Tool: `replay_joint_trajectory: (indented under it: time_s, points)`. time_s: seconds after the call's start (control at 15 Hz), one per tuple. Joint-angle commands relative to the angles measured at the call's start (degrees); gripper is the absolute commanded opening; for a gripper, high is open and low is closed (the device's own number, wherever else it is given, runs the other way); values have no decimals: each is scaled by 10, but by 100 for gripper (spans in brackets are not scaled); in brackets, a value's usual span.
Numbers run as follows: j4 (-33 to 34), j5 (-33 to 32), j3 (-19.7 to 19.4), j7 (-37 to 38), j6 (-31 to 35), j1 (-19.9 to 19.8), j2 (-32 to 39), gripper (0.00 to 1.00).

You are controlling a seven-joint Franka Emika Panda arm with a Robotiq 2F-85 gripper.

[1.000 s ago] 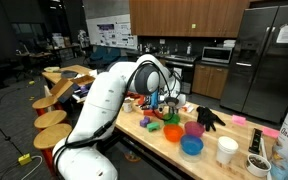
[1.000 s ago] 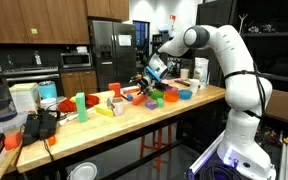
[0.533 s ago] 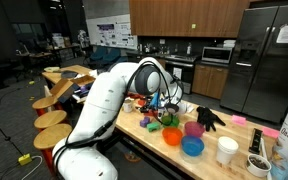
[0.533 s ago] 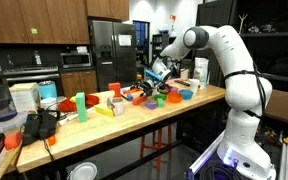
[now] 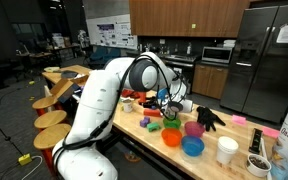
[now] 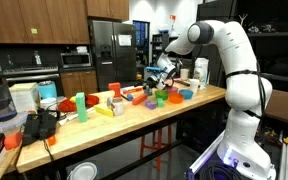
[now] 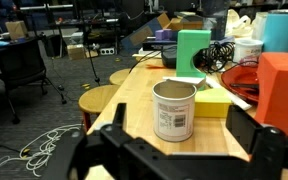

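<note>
Gaping tool (image 7: 175, 114) facing tin can (image 7: 174, 98)

Tin can (image 7: 174, 112), open at the top, pale label round its side. Stands upright on the wooden table (image 7: 136, 104), near its edge.

The can (image 7: 174, 110) stands on the table (image 7: 134, 100), a block (image 7: 282, 85) right (box (image 7: 193, 48) behind).
</note>
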Motion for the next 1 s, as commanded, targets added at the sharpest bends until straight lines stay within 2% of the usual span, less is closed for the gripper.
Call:
replay_joint_trajectory:
  time_s: [0.0, 0.2, 0.73, 0.8, 0.93]
  points:
    - [1, -2, -4, 36, 0, -1, -8, 100]
    - [1, -5, -10, 89, 0, -3, -28, 100]
    - [-1, -5, -10, 94, 0, -2, -28, 100]
    - [-16, 2, -18, 167, 37, 6, -39, 100]
    - [-30, -3, -24, 204, 78, 7, -56, 100]
